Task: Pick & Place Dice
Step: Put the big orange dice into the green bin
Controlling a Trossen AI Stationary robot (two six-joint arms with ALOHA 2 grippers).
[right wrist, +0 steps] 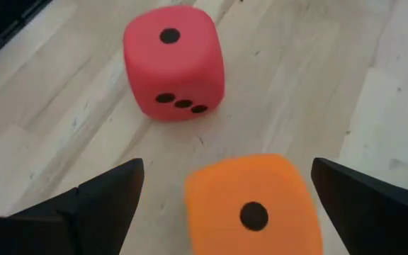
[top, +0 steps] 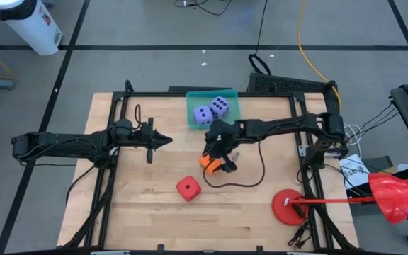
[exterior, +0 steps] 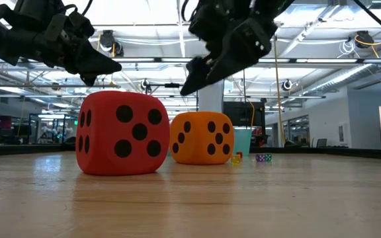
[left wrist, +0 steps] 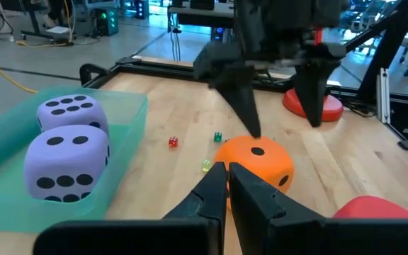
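The right hand [right wrist: 222, 195] is hanging spread wide just above the orange die [right wrist: 250, 205], which is sitting flat on the table [top: 147, 212] with one dot facing up. The red die [top: 188, 188] is sitting near it, and the two purple dice [top: 211, 111] are lying in the green tray [top: 190, 95]. The left hand [top: 163, 139] is waiting pinched closed, pointing toward the middle of the table.

Teal tray [top: 204, 93] sits just behind the right pincer [top: 216, 161], on the wooden table [top: 140, 212]. Red round disc [top: 287, 207] well off to its side, near the table corner. Tiny coloured cubes [left wrist: 173, 142] on the wood near the pincer. White cylinder [top: 30, 25] on the floor, far off.
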